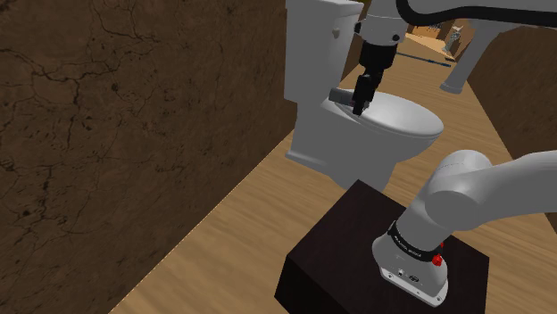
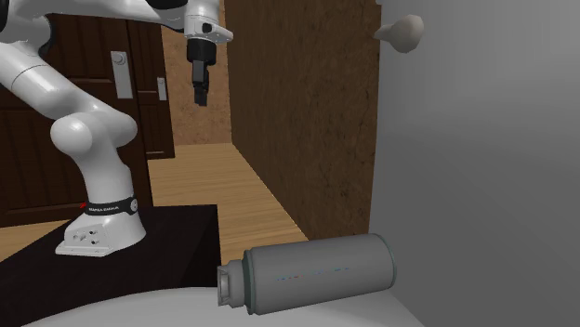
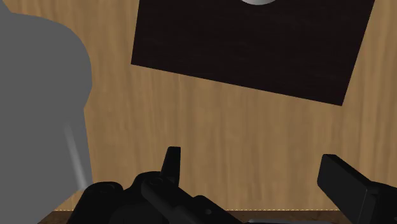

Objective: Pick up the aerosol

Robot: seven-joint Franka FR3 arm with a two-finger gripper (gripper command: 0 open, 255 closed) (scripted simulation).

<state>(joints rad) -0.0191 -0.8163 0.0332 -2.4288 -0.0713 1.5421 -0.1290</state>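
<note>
The aerosol [image 2: 316, 271] is a grey can lying on its side on the closed lid of a white toilet [image 1: 357, 152], close to the tank, nozzle end toward the bowl's front. In the shoulder view the aerosol [image 1: 342, 95] peeks out just beside my gripper [image 1: 361, 105]. The second exterior view shows the gripper [image 2: 198, 95] hanging high in the air, well away from the can and pointing down. In the wrist view the gripper [image 3: 254, 175] is open with nothing between its fingers, above wooden floor beside the toilet [image 3: 38, 95].
The dark stand [image 1: 357, 241] sits on the wooden floor in front of the toilet. A rough brown wall [image 1: 116, 116] runs along the shoulder view's left. The tank [image 2: 483, 186] with its flush handle [image 2: 404, 32] rises behind the can. A dark wooden door [image 2: 56, 121] stands behind the arm.
</note>
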